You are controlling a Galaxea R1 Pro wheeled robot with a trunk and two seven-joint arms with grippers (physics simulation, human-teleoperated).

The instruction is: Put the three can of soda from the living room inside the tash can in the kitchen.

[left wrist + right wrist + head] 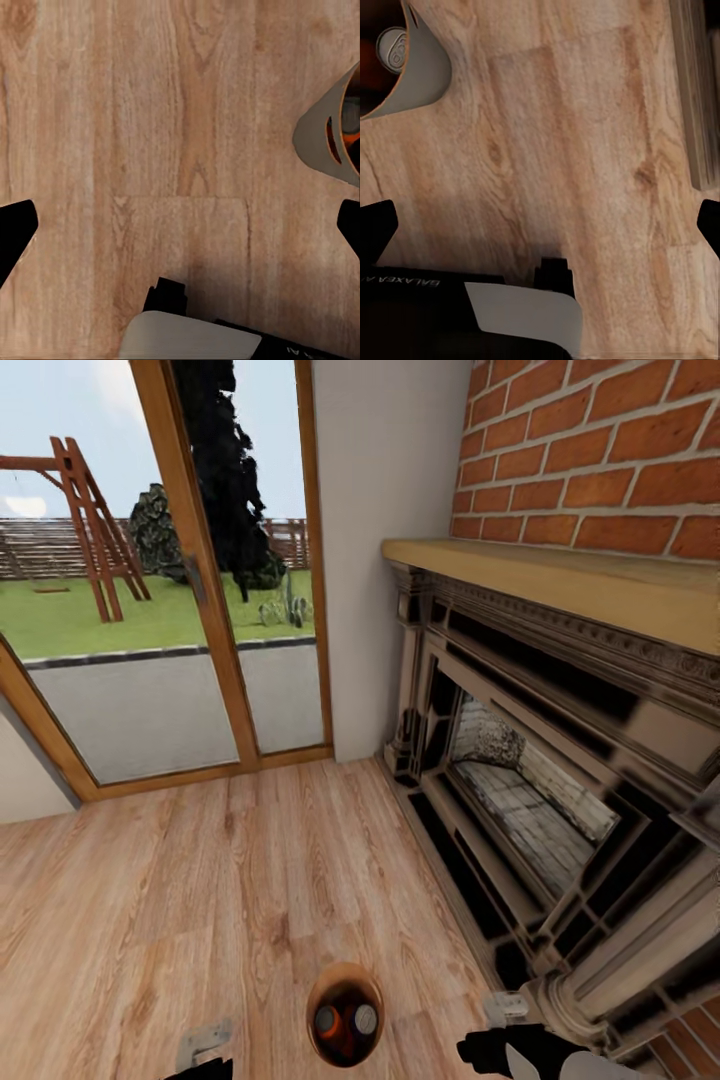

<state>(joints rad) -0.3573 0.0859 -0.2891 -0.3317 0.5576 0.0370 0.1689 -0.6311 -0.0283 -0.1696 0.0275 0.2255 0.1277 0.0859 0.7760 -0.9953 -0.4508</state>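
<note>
The trash can shows at the bottom middle of the head view, between my two arms, seen from above with its tan rim. Inside it two soda can tops show, one darker and one silver. The bin's grey wall shows in the left wrist view with orange inside, and again in the right wrist view with a silver can top. My left gripper and right gripper hang open over bare wooden floor, each beside the bin and apart from it.
A dark ornate fireplace with a wooden mantel and red brick chimney stands at the right. Wood-framed glass doors to a garden stand ahead at the left. Wooden floor lies between them.
</note>
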